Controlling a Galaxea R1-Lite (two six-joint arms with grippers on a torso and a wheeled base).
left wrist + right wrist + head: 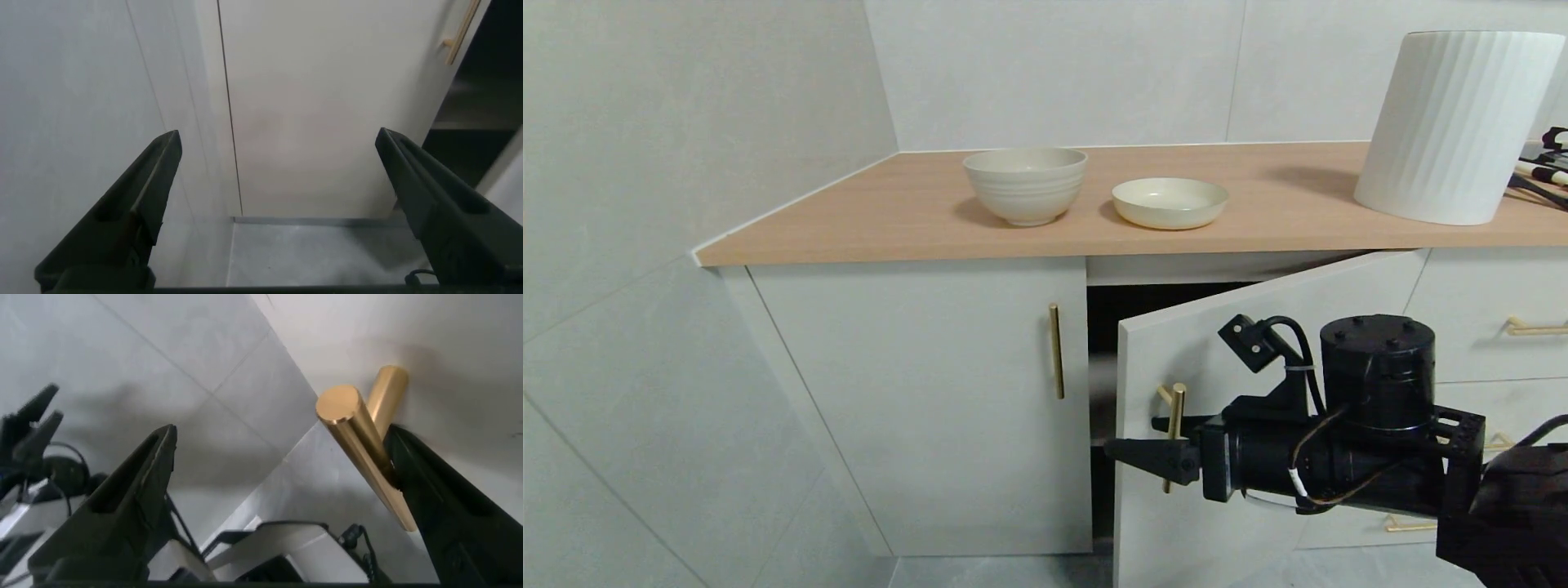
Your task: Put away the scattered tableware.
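Straddling the brass handle (pixel 368 449) of the half-open cabinet door (pixel 1217 343), the right gripper (pixel 279 431) has its jaws spread, one finger close beside the bar. The left gripper (pixel 278 204) is likewise spread wide, low before the closed door (pixel 327 106). Up on the wooden counter (pixel 849 220) the bowl (pixel 1025 184) and the shallow dish (pixel 1170 202) sit near each other, not touching.

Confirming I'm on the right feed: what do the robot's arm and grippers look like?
The right arm is matte black: a round, bolt-topped motor housing, boxy brackets and loose black cables, one bound with a white tie. The right gripper and left gripper each have two black wedge-shaped fingers tapering to points. I see no markings.
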